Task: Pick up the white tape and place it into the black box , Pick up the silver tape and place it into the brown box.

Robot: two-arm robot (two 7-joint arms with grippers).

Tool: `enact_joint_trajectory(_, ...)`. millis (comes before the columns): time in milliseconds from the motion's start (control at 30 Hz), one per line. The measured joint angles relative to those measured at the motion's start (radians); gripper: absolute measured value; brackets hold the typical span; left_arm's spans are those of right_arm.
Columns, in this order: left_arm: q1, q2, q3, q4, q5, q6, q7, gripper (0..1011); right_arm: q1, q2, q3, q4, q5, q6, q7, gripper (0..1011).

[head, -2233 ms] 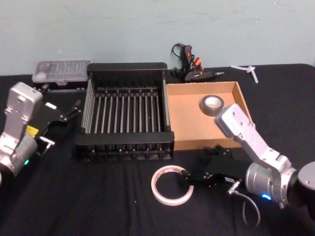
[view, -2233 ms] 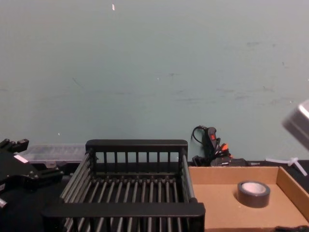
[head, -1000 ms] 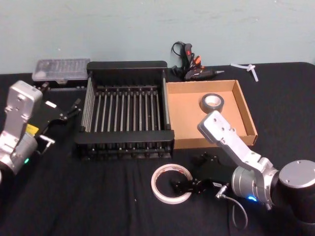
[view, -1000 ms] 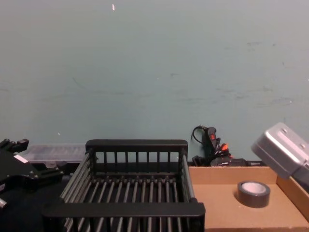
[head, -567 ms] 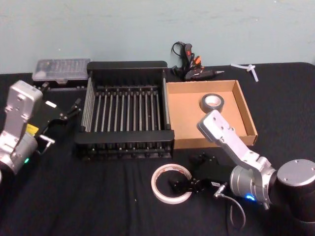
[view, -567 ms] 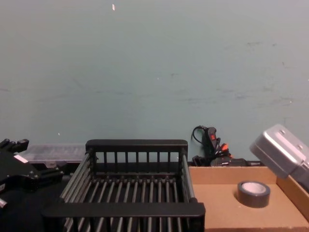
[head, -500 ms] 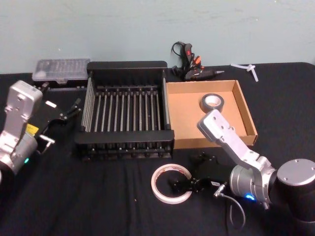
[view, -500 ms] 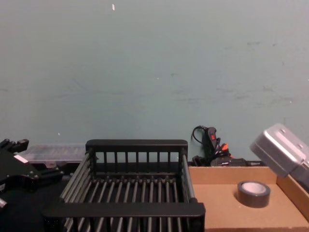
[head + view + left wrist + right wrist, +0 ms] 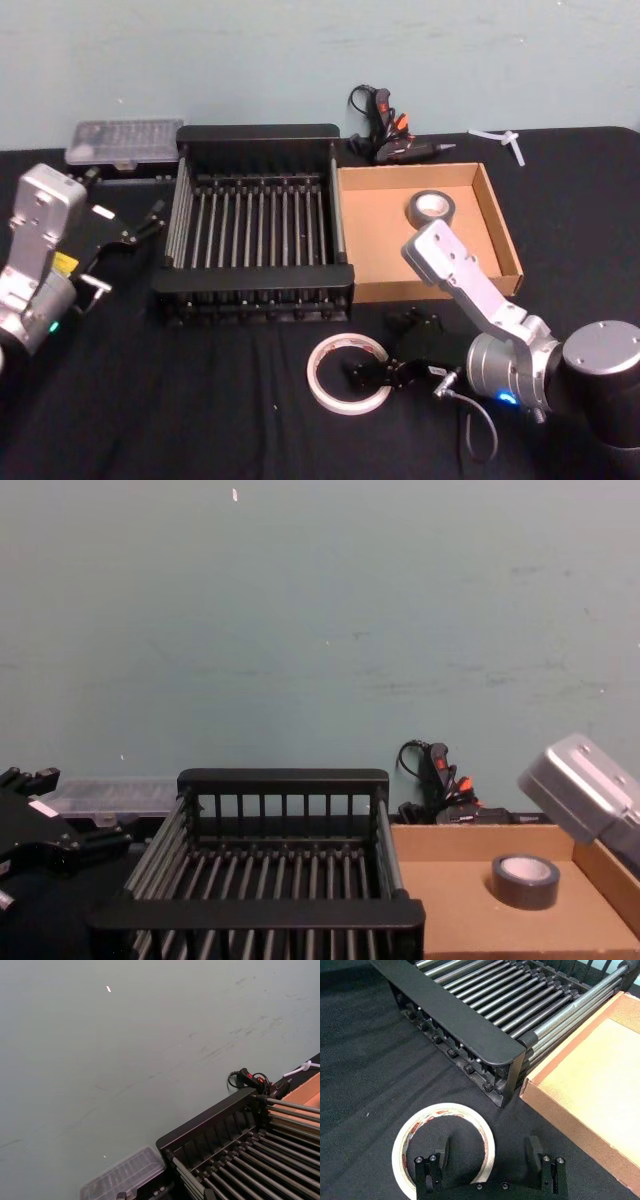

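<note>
Head view: the table [image 9: 150, 420] is covered with a black cloth, and a pale green wall stands behind it. The white tape [image 9: 348, 374], a thin flat ring, lies on the cloth in front of the black box [image 9: 255, 225] (a slatted plastic crate). The right gripper [image 9: 362, 377] is low at the ring, one finger inside the hole. The silver tape [image 9: 431, 212] lies in the brown box [image 9: 415, 240], a shallow cardboard tray. The left gripper [image 9: 150, 222] rests at the left, well apart; its fingers are wide open.

Right wrist view: the fingers [image 9: 441, 1152] are spread wide, astride the ring's near band.

Chest view: the grey roll sits on the flat tan floor.
</note>
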Motion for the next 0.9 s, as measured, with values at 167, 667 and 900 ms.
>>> enact_joint_trajectory(167, 0.0, 0.0, 0.0, 0.0, 0.0, 0.0, 0.0, 1002, 0.002, 0.003, -0.006, 0.0, 0.0, 0.0, 0.0, 1002)
enact_joint_trajectory(667, 0.0, 0.0, 0.0, 0.0, 0.0, 0.0, 0.0, 1001, 0.003, 0.002, -0.013, 0.006, 0.003, -0.002, -0.005, 1002)
enact_joint_trajectory(900, 0.0, 0.0, 0.0, 0.0, 0.0, 0.0, 0.0, 1001, 0.002, 0.002, -0.014, 0.006, 0.002, -0.002, -0.01, 1002)
